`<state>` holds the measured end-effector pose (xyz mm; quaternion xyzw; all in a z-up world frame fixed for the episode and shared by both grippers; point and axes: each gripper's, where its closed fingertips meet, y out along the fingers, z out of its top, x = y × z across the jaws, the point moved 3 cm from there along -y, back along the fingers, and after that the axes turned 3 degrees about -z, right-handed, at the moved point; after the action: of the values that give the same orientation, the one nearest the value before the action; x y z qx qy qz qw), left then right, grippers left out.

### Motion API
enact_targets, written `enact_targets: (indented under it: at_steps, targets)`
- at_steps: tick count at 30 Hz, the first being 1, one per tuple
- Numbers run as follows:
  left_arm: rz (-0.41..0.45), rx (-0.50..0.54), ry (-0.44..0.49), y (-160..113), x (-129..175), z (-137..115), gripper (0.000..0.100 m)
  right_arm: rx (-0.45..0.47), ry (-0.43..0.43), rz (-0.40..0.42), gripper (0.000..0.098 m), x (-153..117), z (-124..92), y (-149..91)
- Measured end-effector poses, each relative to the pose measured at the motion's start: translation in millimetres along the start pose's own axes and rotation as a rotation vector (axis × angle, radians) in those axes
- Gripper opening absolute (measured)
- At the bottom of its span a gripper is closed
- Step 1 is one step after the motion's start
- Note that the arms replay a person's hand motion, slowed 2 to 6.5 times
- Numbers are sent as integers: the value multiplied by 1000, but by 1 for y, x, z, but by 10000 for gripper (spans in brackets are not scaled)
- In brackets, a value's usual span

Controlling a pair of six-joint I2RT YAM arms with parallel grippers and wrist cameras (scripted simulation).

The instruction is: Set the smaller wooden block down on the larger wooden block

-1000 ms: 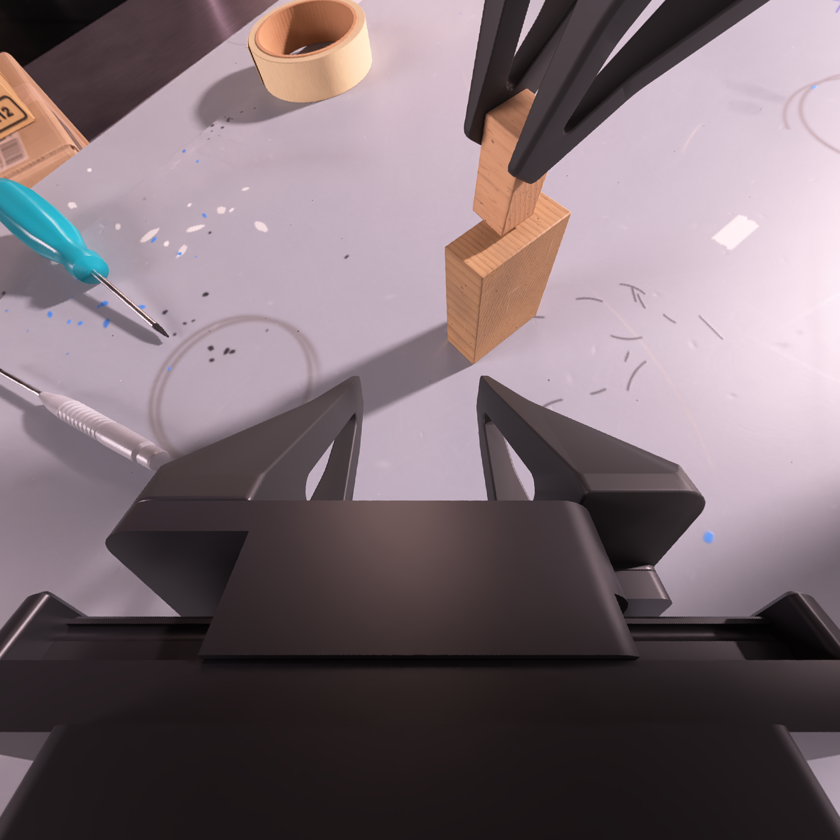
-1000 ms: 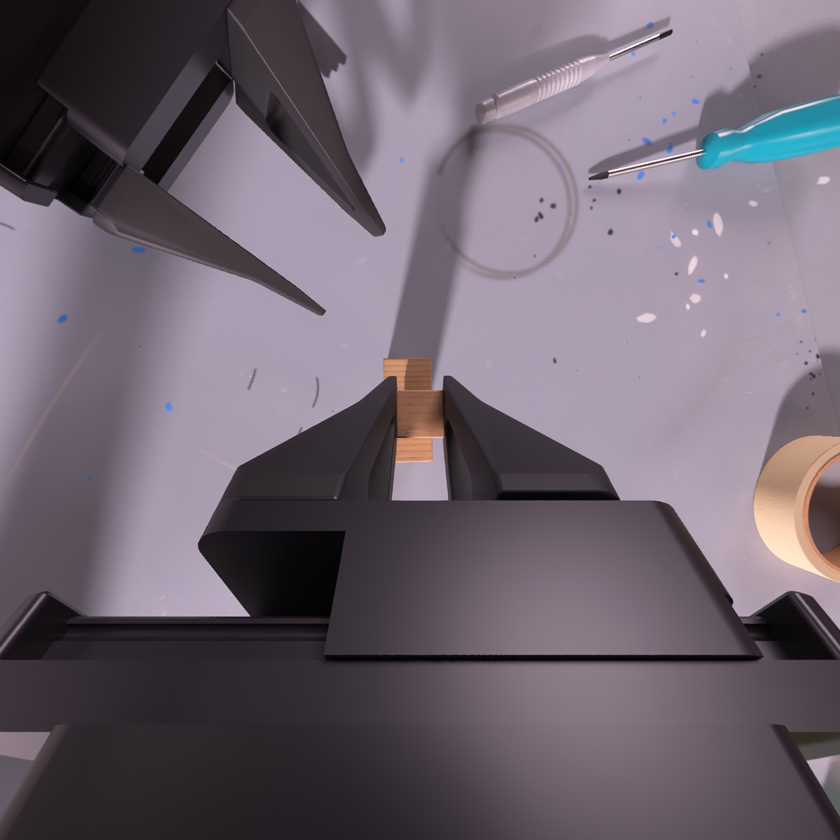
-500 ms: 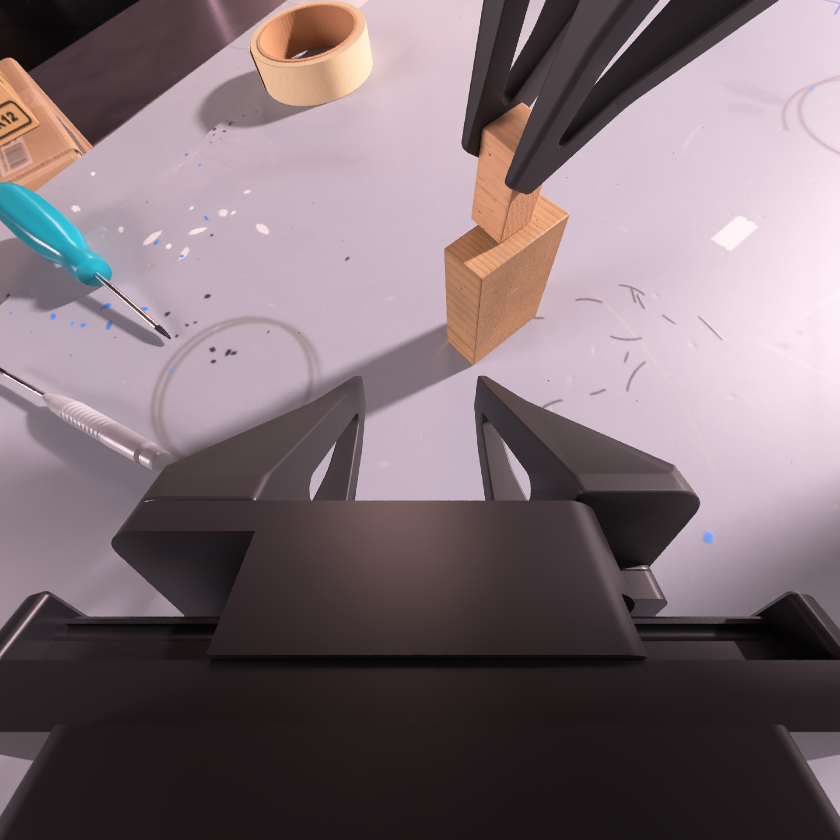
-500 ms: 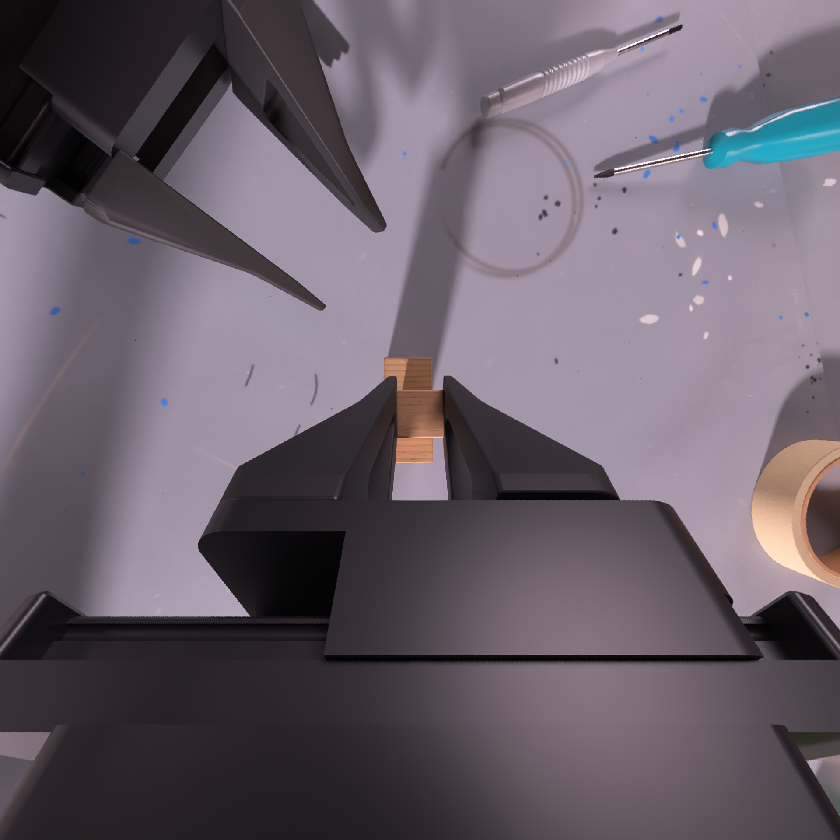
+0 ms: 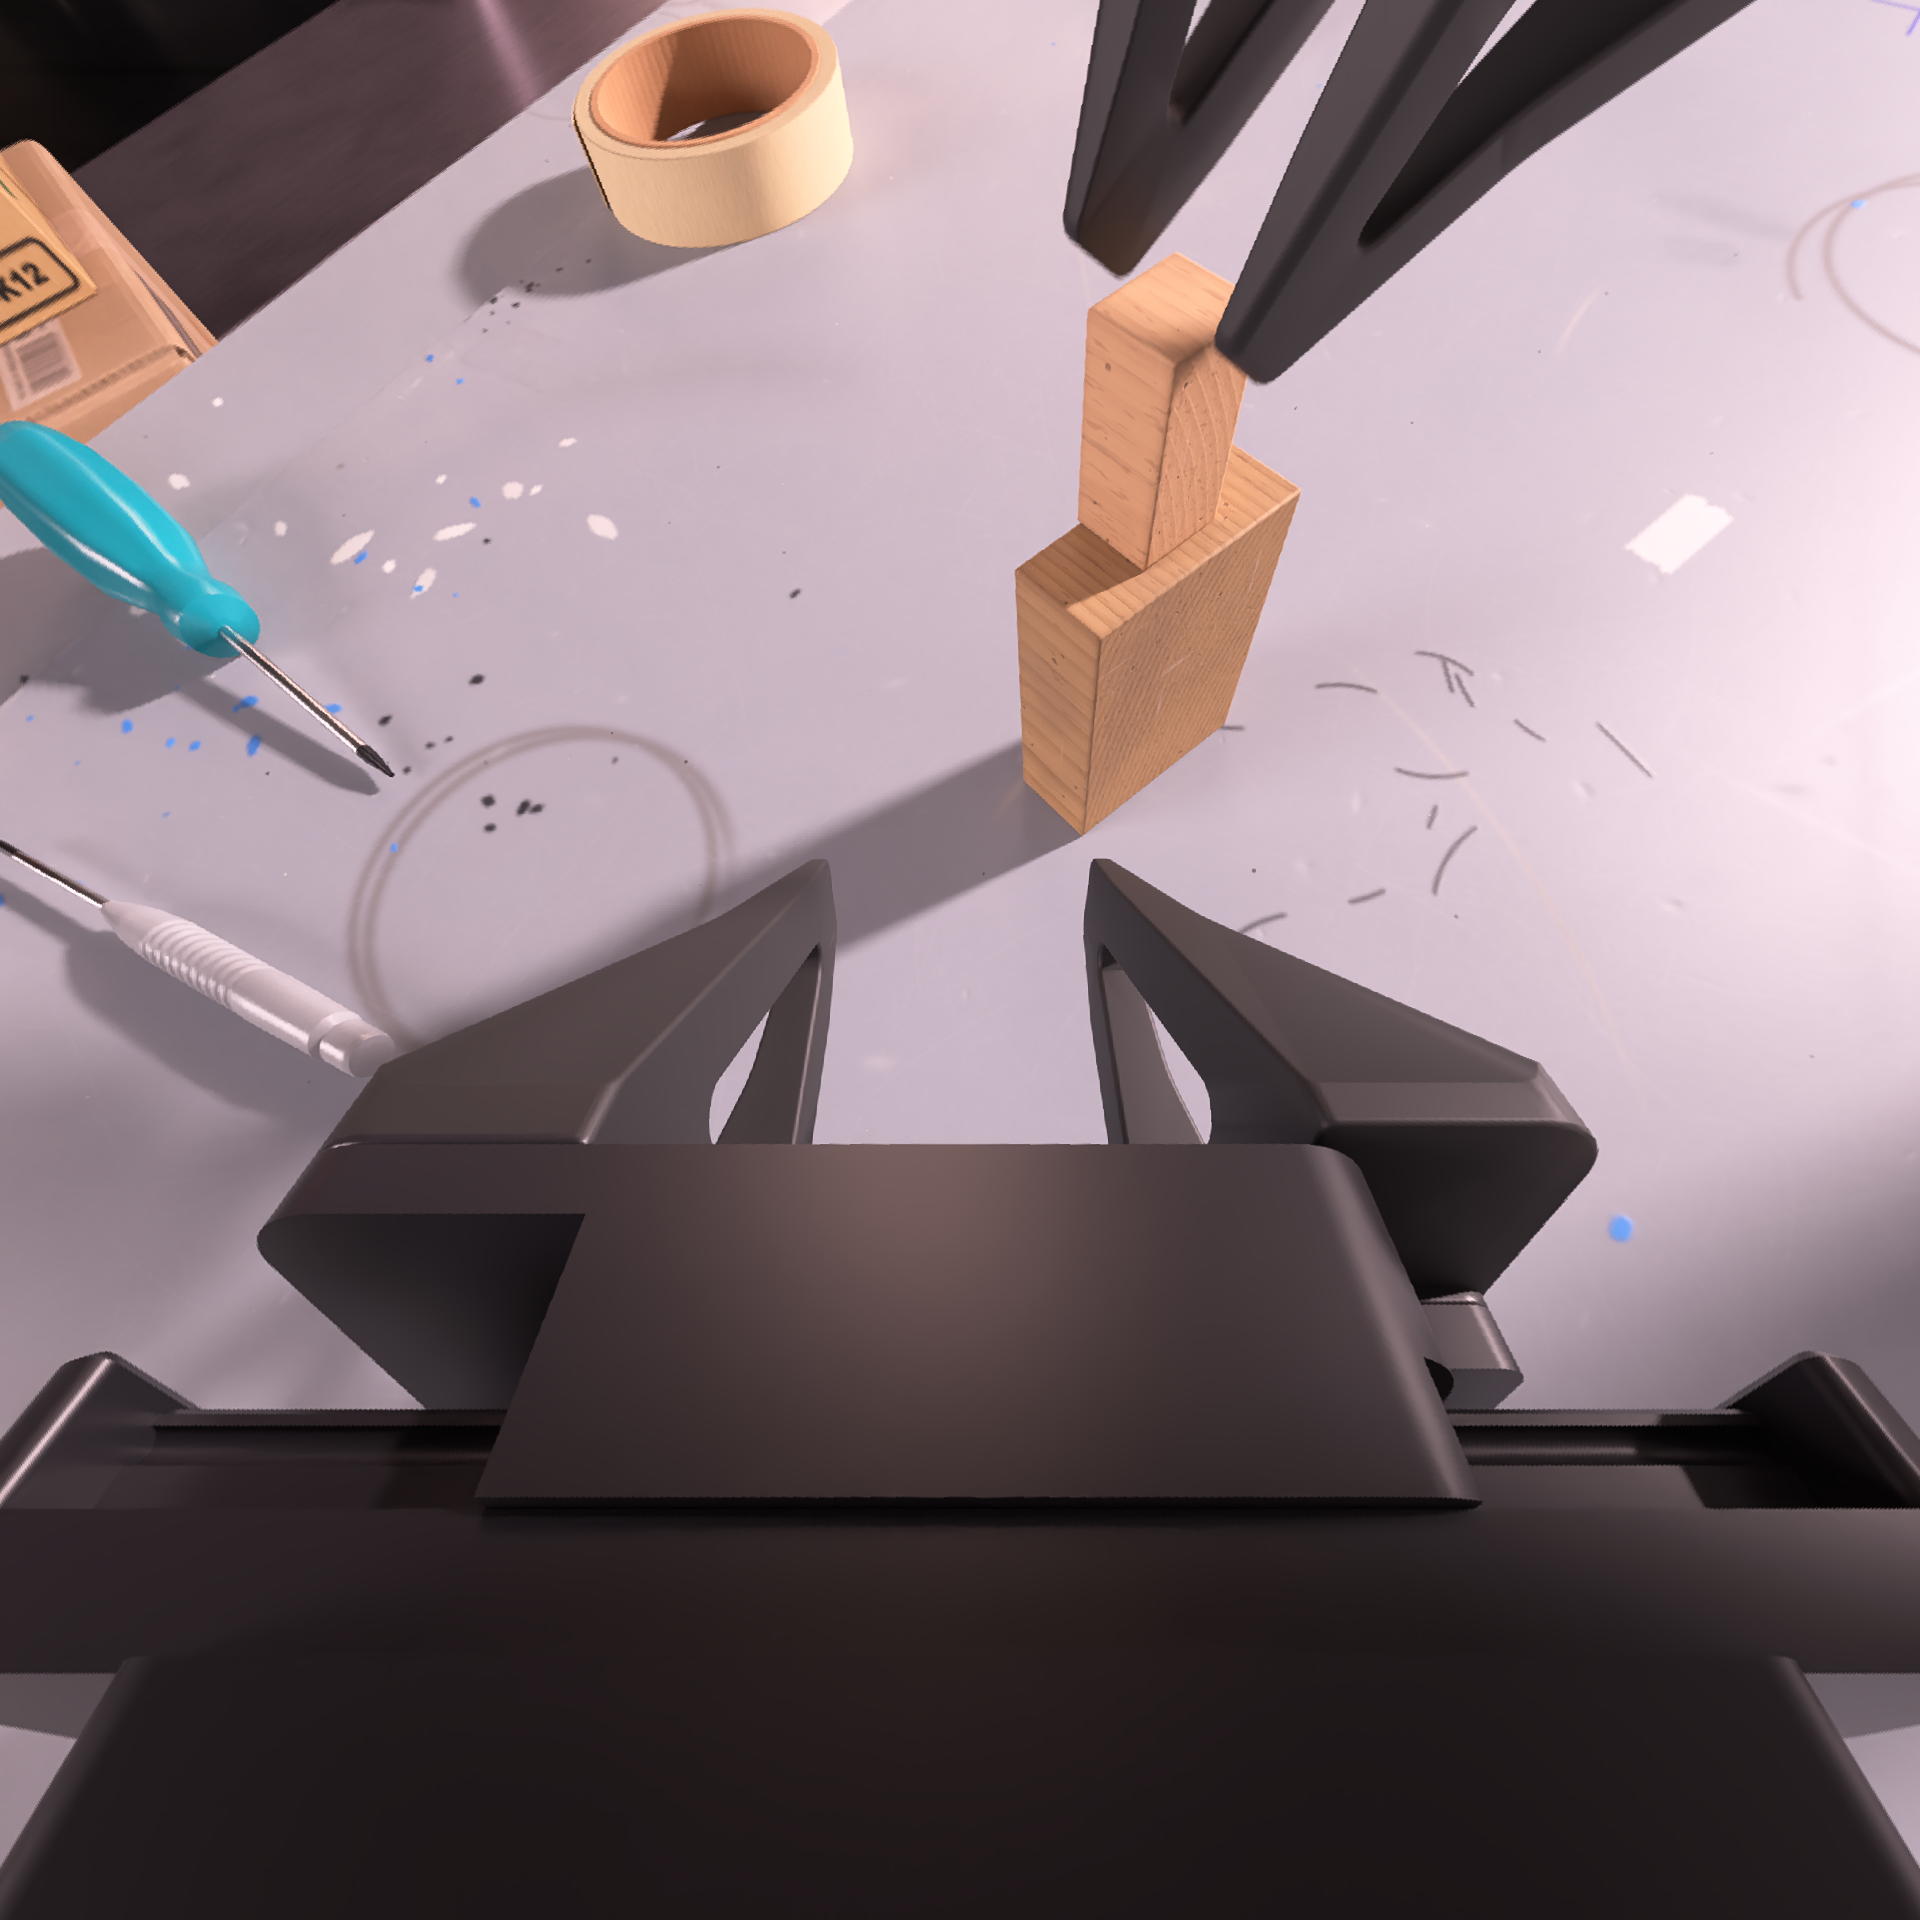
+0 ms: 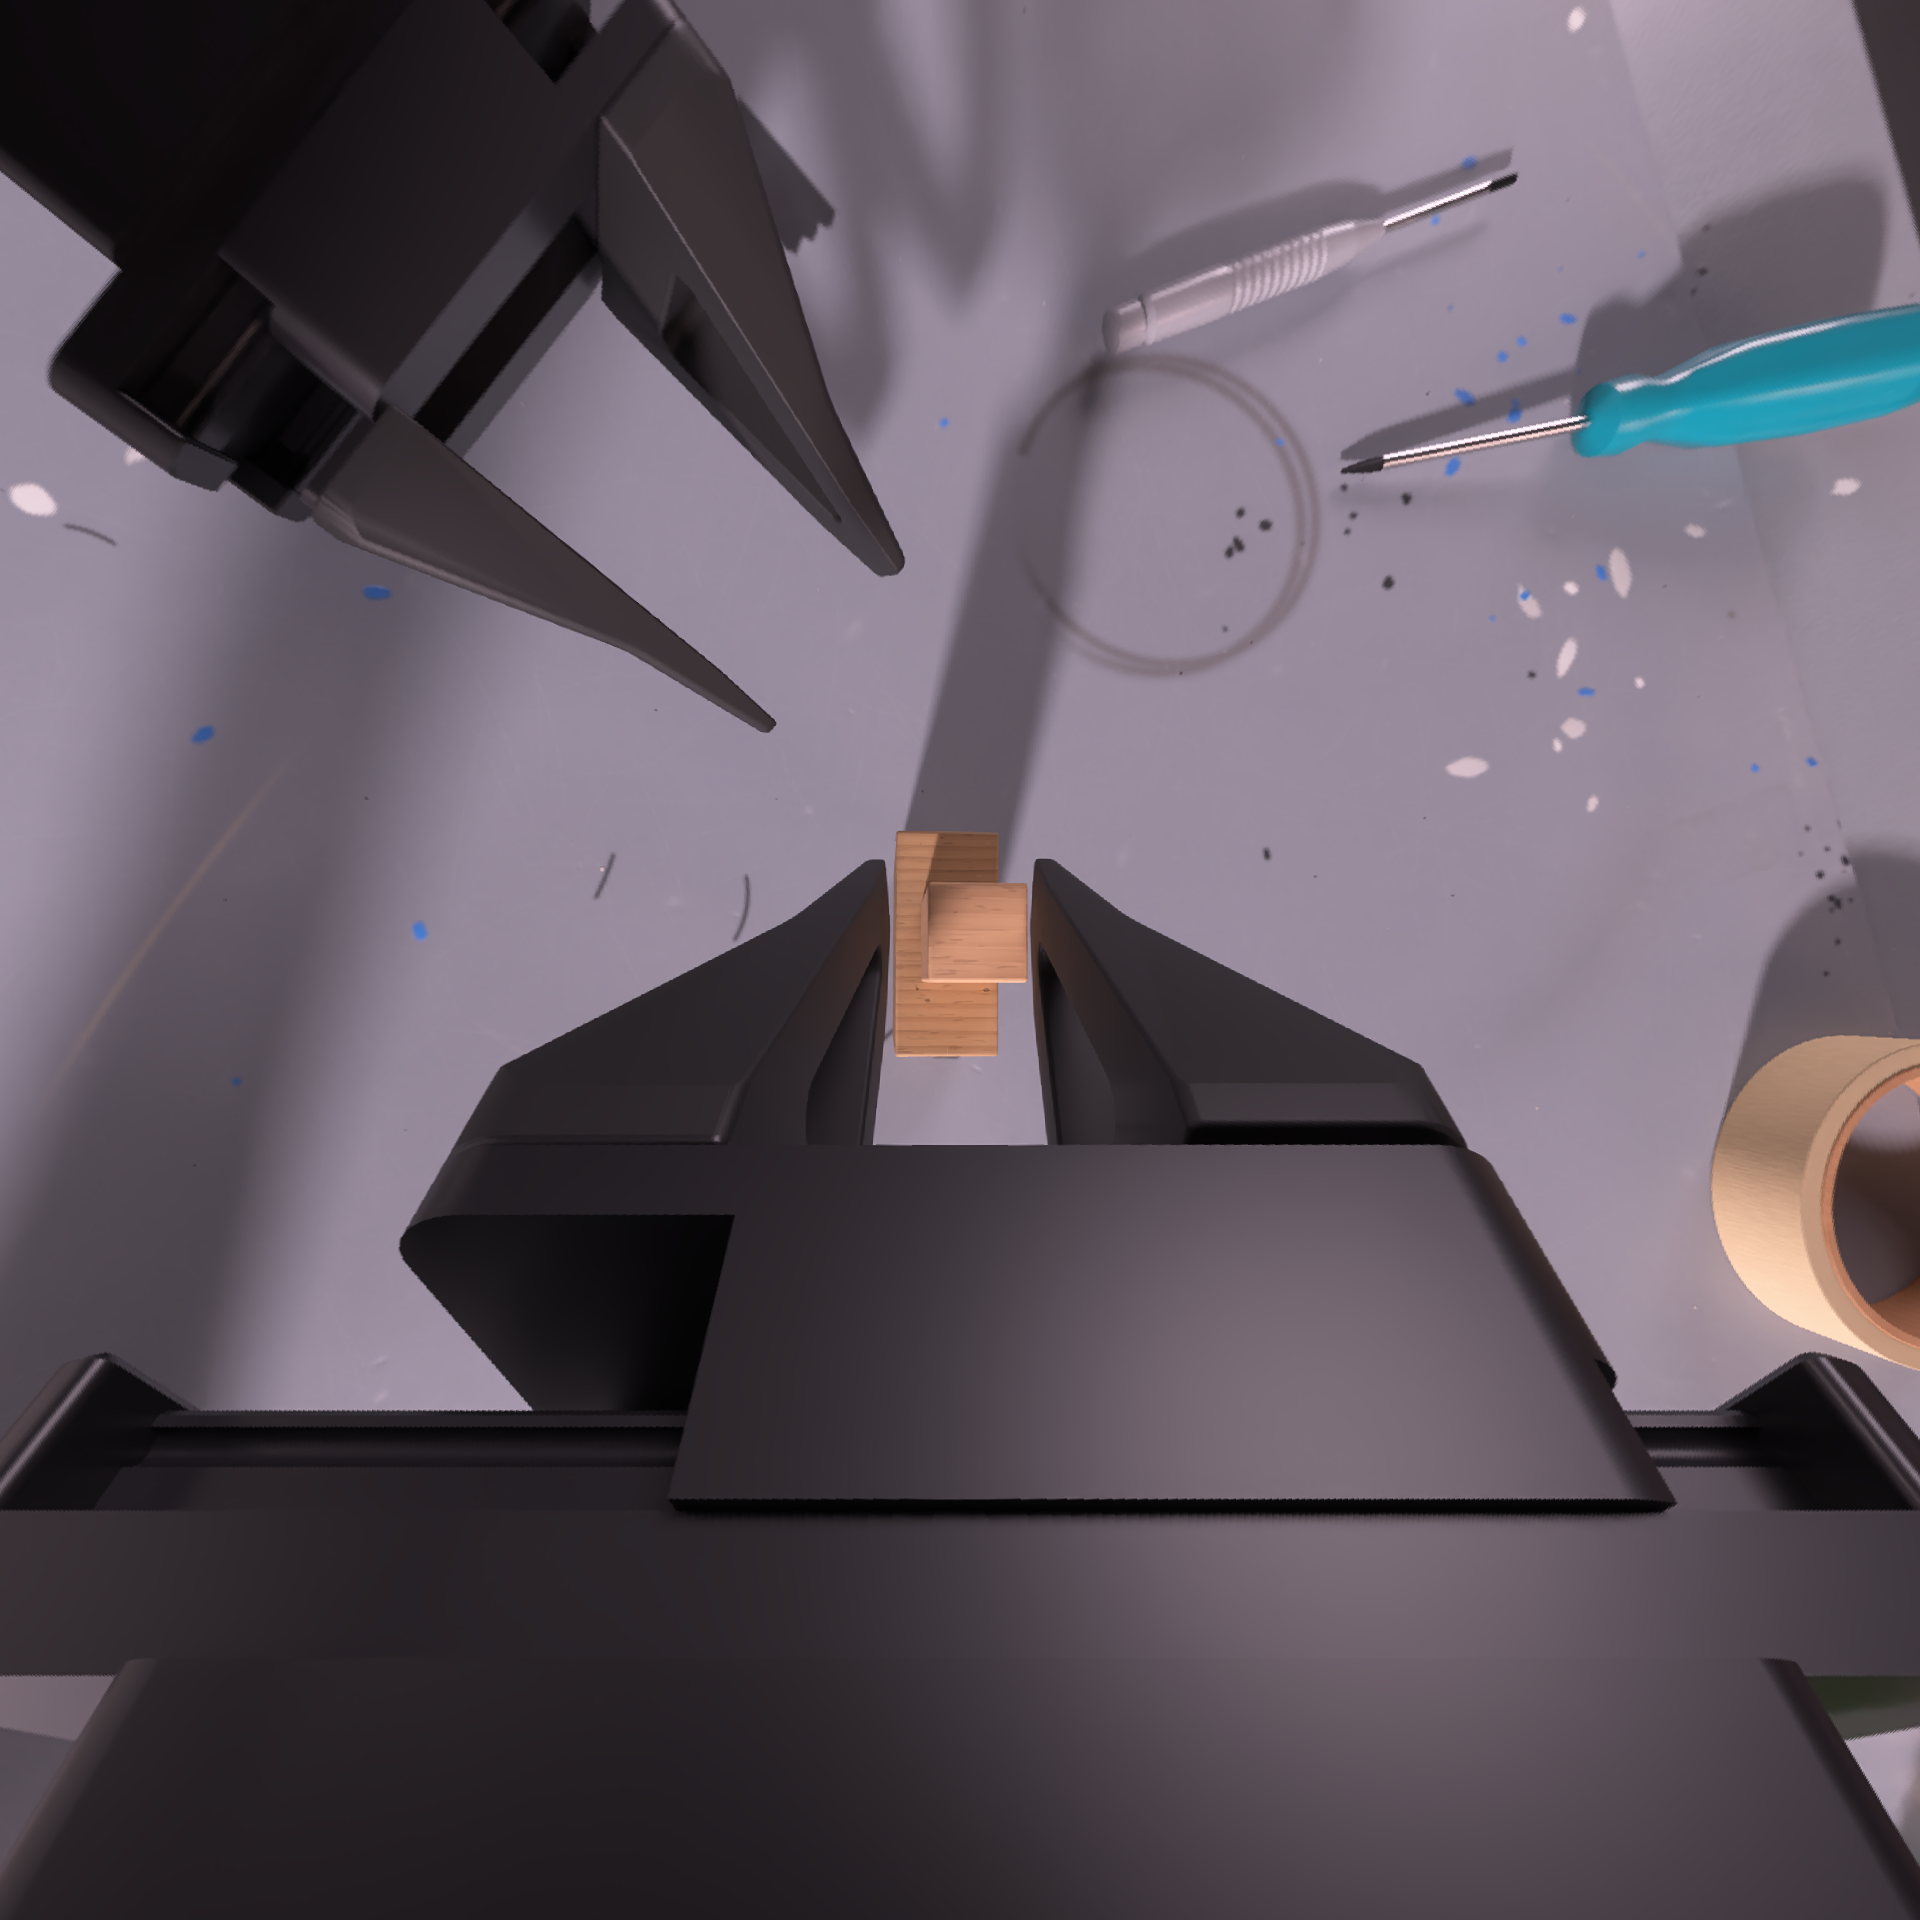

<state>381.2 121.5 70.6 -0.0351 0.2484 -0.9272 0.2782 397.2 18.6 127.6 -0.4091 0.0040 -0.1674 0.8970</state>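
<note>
The smaller wooden block [image 5: 1153, 436] stands upright on top of the larger wooden block [image 5: 1143, 665], which stands on the grey table. My right gripper [image 5: 1174, 307] hangs just above it, open, with its tips beside the small block's top. In the right wrist view the small block [image 6: 977, 930] sits between the spread fingers of my right gripper [image 6: 961, 883] with a gap on each side, and the larger block [image 6: 945, 1023] shows under it. My left gripper [image 5: 958, 883] is open and empty, a short way in front of the stack. It also shows in the right wrist view [image 6: 831, 644].
A roll of masking tape [image 5: 717, 135] lies at the back left. A teal screwdriver [image 5: 114, 540] and a silver hand tool [image 5: 229, 987] lie at the left. A cardboard box [image 5: 52, 301] sits at the far left edge.
My right gripper has opened, let go of the small block and lifted a little. The small block now stands free on the larger block. My left gripper has hardly moved.
</note>
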Motion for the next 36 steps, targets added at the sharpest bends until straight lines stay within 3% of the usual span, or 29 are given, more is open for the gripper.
enact_targets:
  at_steps: [8,15,23,29,36]
  targets:
    - [13,10,0,-3,-3,0,407,117,20,-3,309,2,0,-20]
    - [29,16,-9,-6,-8,0,407,181,74,-23,346,3,-21,-30]
    - [24,31,17,-5,-19,4,400,213,137,-33,393,-1,-49,-19]
    - [-29,29,91,2,-22,6,389,255,143,-32,413,-2,-50,-11]
    - [-91,0,193,11,-21,2,348,228,110,-20,404,4,-52,1]
